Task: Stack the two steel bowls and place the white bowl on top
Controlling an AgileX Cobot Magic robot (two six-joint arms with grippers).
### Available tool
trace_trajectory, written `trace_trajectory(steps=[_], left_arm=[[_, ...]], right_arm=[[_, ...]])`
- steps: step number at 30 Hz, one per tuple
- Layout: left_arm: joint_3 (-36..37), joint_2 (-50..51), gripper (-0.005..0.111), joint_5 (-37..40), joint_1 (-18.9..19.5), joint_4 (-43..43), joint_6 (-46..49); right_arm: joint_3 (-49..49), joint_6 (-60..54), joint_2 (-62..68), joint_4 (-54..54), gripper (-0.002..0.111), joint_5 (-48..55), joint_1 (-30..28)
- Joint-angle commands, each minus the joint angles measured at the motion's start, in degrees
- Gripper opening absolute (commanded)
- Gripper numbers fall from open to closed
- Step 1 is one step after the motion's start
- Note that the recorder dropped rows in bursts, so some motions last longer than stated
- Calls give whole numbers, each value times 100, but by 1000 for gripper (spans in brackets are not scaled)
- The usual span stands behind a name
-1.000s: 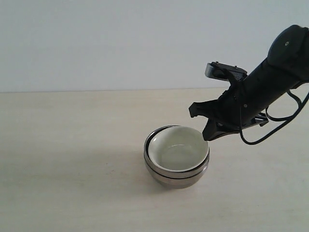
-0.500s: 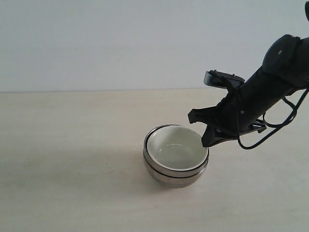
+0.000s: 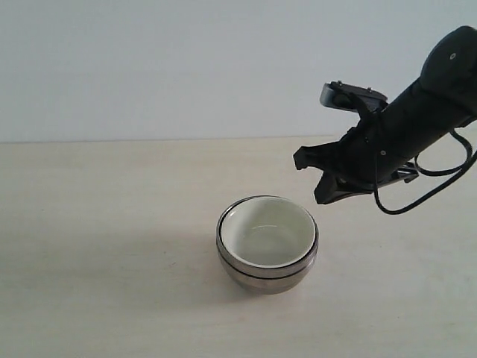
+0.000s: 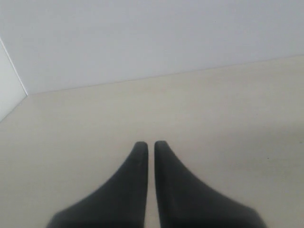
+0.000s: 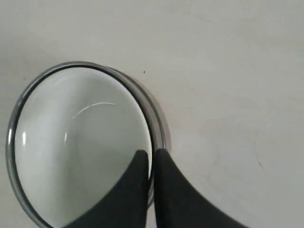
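We see the two steel bowls (image 3: 264, 277) nested one inside the other on the bench (image 3: 112, 224), a little right of centre in the lower half of the exterior view. The white bowl (image 3: 268, 235) sits inside them as the top of the stack. Its pale inside faces up, with bright steel rims ringing it. The stack stands upright and nothing else lies near it.

The right tool (image 5: 151, 153) hangs in the right half of that view, above and to the right of the stack. It slopes down toward the bowls, and we see it clear of their rim. Its wrist camera shows the two dark fingers (image 5: 137, 190) drawn together with only a thin slit between them and nothing in their grasp. The tips line up over the stack's rim. A black cable (image 3: 425, 198) loops under the arm.

The left tool (image 4: 151, 143) appears only in its own wrist camera. Its fingers are likewise pressed almost together and empty, over bare bench, with a pale wall (image 4: 142, 38) behind.
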Motion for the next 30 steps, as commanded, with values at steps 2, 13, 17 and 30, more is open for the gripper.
trace_trajectory(steps=[2,13,17,30], left_arm=[[20,-22,4,-41,14,-39,-56],[20,-22,4,-41,14,-39,-56],[20,-22,4,-41,14,-39,-56],[20,-22,4,-41,14,-39,-56]], right_arm=[[424,-42,-716,-73,0,-557,-6],[3494,72,-3708,579,0,-3011,8],[4052,86,-4560,927,0,-3286,8],[4591,110,-5987,927,0,-2185,8]])
